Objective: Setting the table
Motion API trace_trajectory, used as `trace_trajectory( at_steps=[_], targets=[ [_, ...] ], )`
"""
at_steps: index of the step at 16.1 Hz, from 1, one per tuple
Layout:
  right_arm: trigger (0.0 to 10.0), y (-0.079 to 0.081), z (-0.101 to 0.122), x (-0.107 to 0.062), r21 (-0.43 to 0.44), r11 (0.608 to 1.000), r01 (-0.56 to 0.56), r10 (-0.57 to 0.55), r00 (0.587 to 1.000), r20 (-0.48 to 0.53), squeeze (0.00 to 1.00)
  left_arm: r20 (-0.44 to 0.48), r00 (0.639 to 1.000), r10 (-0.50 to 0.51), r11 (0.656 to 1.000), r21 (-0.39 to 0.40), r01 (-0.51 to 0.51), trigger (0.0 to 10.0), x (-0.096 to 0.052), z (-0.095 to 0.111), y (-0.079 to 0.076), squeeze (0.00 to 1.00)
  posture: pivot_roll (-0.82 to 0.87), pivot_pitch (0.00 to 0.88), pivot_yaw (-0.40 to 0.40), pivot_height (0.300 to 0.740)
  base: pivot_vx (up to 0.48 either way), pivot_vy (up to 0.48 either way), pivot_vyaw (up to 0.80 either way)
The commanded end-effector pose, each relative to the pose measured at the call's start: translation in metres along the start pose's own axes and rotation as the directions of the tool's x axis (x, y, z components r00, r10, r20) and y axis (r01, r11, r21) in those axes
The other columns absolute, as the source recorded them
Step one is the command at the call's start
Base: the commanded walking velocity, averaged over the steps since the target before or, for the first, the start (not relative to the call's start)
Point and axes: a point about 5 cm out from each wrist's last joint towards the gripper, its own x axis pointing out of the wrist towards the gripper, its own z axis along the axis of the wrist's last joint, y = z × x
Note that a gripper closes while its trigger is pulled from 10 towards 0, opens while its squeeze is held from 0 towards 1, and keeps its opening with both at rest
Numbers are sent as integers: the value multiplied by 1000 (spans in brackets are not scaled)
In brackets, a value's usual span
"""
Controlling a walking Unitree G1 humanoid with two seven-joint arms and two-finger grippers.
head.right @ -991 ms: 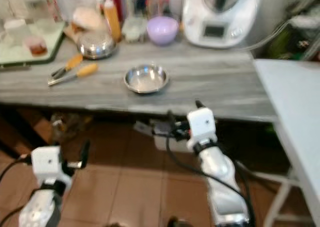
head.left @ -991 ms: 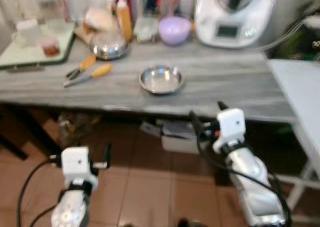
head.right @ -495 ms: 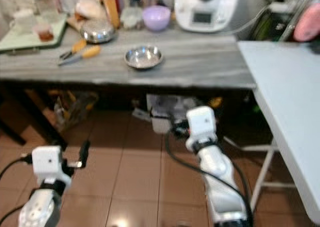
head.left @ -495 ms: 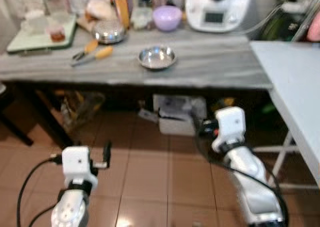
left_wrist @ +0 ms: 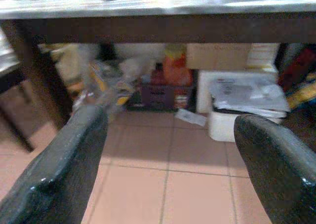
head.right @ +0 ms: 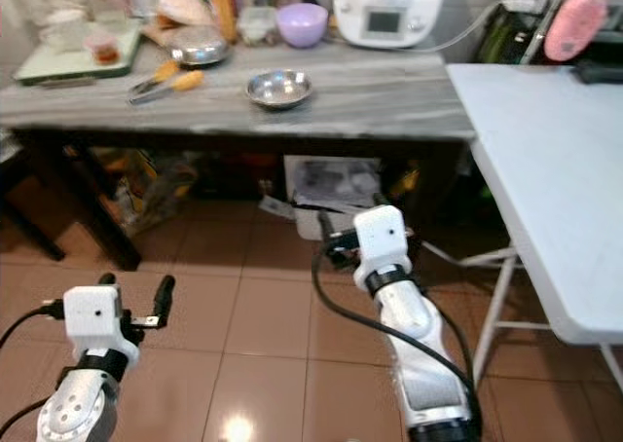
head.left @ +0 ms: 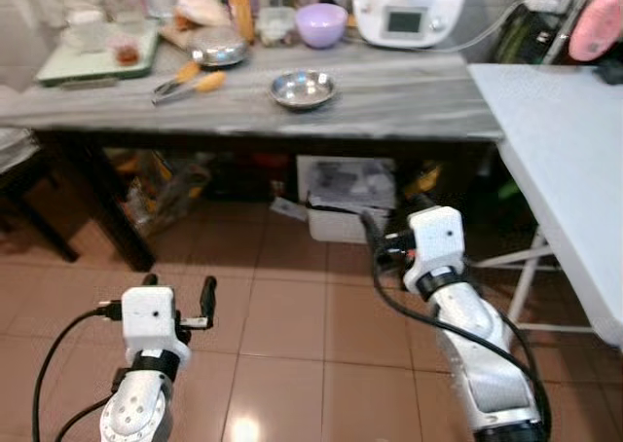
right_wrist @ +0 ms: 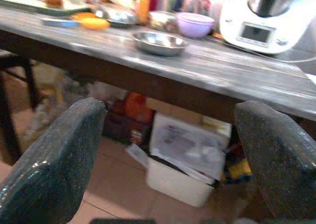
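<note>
A steel bowl [head.left: 303,89] sits empty near the front edge of the grey wooden counter [head.left: 409,106]. It appears in the right wrist view too, as the steel bowl [right_wrist: 159,42]. Left of it are two orange-handled utensils [head.left: 190,80], and behind it a lidded steel dish [head.left: 217,48] and a purple bowl [head.left: 321,23]. My left gripper [head.left: 178,286] is at about counter height over the tiled floor, open and empty. My right gripper [head.left: 392,213] is open and empty, above counter height and pointing at the counter. Both are well short of the bowl.
A white folding table [head.left: 565,150] stands at the right, close to my right arm. A white kitchen appliance [head.left: 409,9] and a green tray [head.left: 97,57] sit at the back of the counter. Under it are a white box [head.left: 350,199] and bags [head.left: 161,194].
The whole view has drawn back from the counter, so more floor and the white table show. Both grippers stay open and empty.
</note>
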Motion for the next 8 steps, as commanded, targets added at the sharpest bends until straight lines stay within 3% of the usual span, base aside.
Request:
trace_trajectory(
  at_steps=[1,5,8],
  targets=[
    [10000,-4,-4,-1,6,1000,23,-22,1000,-14,0,-12,1000,0,1000,17,0,10000,-2,-3,0,0,-54,91,42,740,0,0,0],
    [10000,-4,-8,0,35,998,48,-47,998,-32,0,3,1000,0,1000,25,0,10000,-1,-1,0,0,-53,92,44,740,0,0,0],
    [10000,2,-9,-1,-2,1000,10,-10,999,-39,0,20,1000,-21,1000,13,21,10000,-2,1,-1,0,-55,97,46,740,0,0,0]
  ],
)
